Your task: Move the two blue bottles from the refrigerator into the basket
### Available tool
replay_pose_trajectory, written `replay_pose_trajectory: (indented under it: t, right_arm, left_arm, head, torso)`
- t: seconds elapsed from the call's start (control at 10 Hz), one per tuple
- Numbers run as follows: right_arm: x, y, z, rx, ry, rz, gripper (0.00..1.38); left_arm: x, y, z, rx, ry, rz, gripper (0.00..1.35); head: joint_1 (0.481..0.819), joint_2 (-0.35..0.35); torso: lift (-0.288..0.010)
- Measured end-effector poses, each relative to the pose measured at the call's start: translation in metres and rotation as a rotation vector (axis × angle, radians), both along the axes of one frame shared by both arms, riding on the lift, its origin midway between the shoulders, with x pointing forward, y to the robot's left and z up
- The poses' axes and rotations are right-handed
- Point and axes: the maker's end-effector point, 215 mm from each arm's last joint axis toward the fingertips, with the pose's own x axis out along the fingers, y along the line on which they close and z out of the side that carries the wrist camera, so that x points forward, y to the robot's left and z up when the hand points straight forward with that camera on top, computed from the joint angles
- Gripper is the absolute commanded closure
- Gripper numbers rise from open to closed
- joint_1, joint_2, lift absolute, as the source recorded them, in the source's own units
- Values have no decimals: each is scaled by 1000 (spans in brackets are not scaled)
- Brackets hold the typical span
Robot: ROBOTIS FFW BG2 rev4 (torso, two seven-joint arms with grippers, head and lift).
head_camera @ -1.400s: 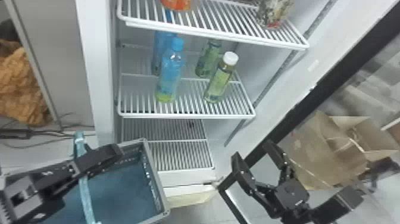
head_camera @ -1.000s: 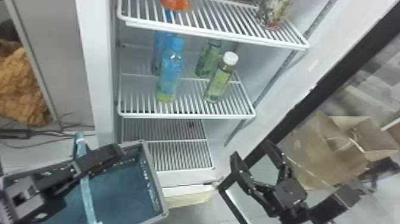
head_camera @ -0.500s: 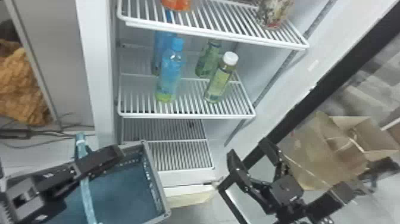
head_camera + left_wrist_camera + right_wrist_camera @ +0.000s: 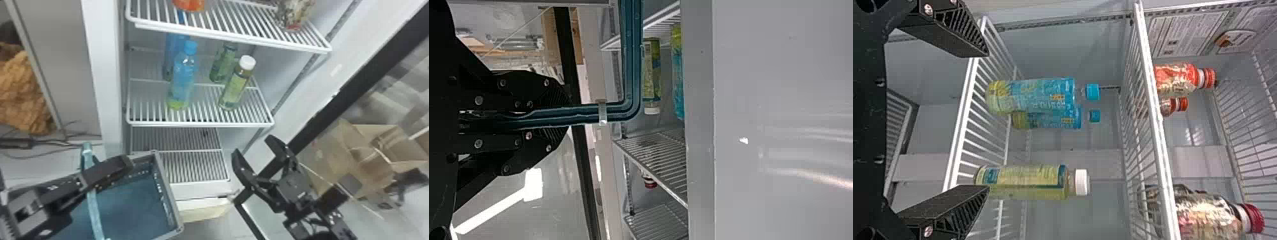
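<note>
- So far, judging from the layout, neither blue bottle is basketed: front one (image 4: 183, 79) and rear one (image 4: 169, 60) stand on the shelf (image 4: 198, 123) at eleven o'clock in the head view.
- Basket (image 4: 134, 204) at seven o'clock, left gripper (image 4: 565, 115) clamped on its handle (image 4: 589, 113).
- Right gripper (image 4: 254, 146) at four o'clock, fingers apart, nothing between them.
- Left to do, I'd say: both pickups, both drops.
</note>
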Motion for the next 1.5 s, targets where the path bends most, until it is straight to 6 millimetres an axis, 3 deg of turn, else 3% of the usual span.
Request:
replay_pose_trajectory:
  t: [0.7,1.5]
  right_arm:
    - [66,46,-4,64,-8,103,101]
    - [137,85,-11,76,8,152,102]
  left_arm:
    - [0,1,1,-6,0,2,1199]
    - [0,-1,2,-5,-4,-4,1197]
  head:
    - [695,-240]
    - [695,-164]
  torso:
    - [-220]
    - [-220]
